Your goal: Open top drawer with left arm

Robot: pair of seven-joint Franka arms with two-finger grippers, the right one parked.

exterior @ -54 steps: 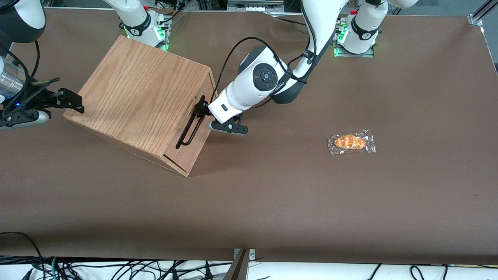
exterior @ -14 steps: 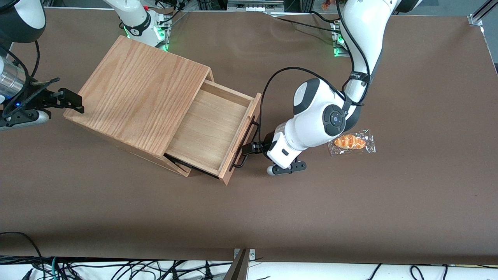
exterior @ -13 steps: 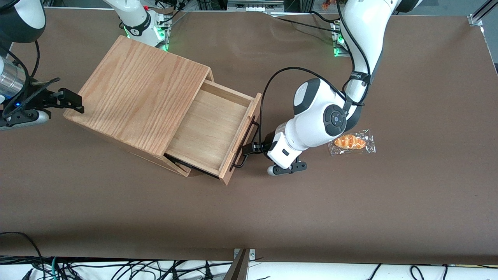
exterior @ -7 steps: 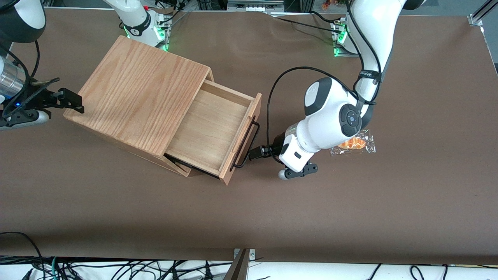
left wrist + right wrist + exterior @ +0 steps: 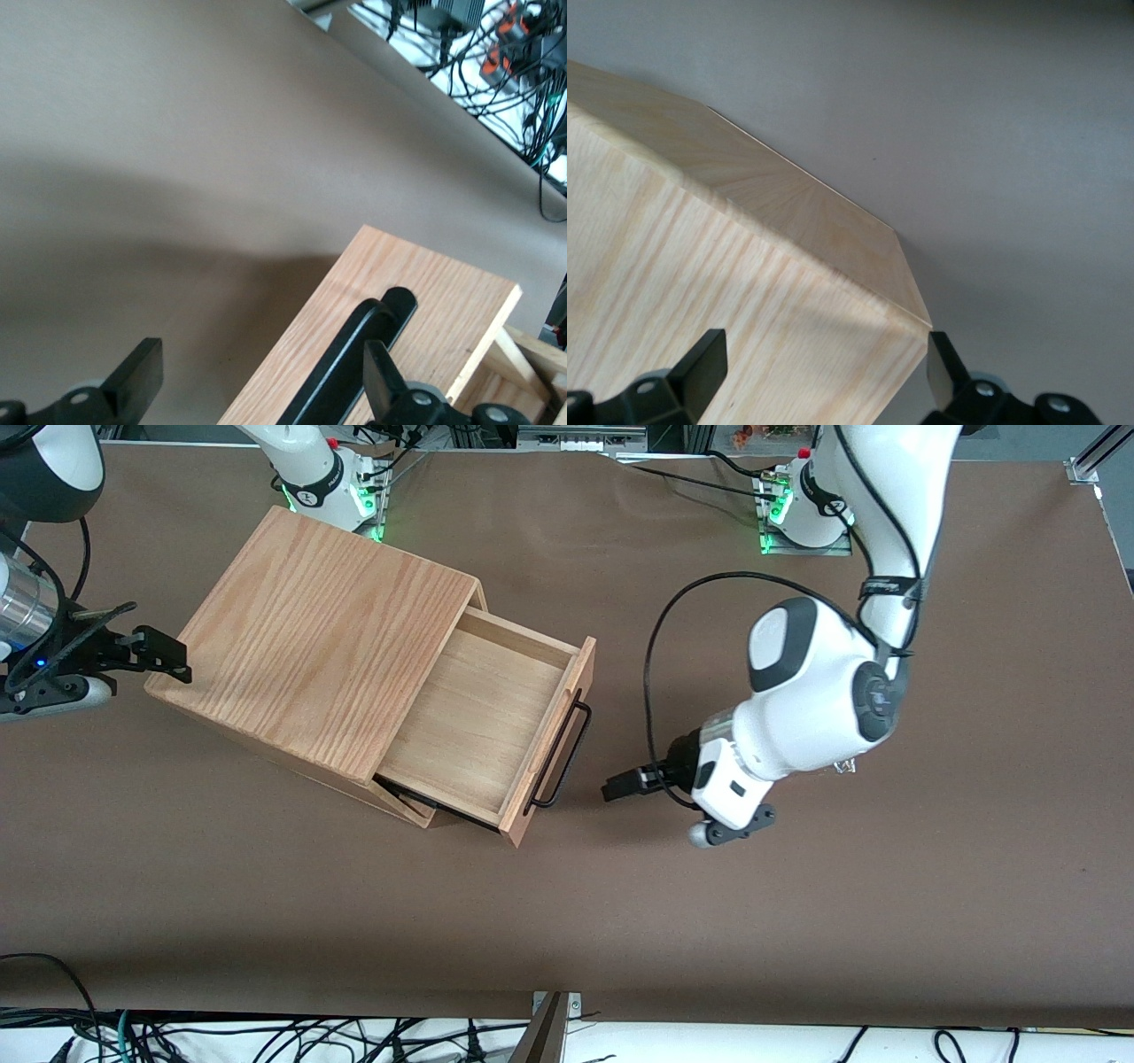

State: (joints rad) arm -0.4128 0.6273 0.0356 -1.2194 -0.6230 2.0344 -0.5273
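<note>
Front view is showing the top drawer (image 5: pixel 483 722) standing pulled well out of the cabinet (image 5: pixel 319 638), its interior bare. The left arm's hand (image 5: pixel 620 788) is hovering released, fingers apart, near the handle (image 5: pixel 558 755) but not touching. Opening looks done.

Light-wood top drawer (image 5: pixel 483 722), black handle (image 5: pixel 620 788)

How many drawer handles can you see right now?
1: the black bar handle on the pulled-out top drawer; any lower handle is hidden. The open gripper is clear of it.
</note>
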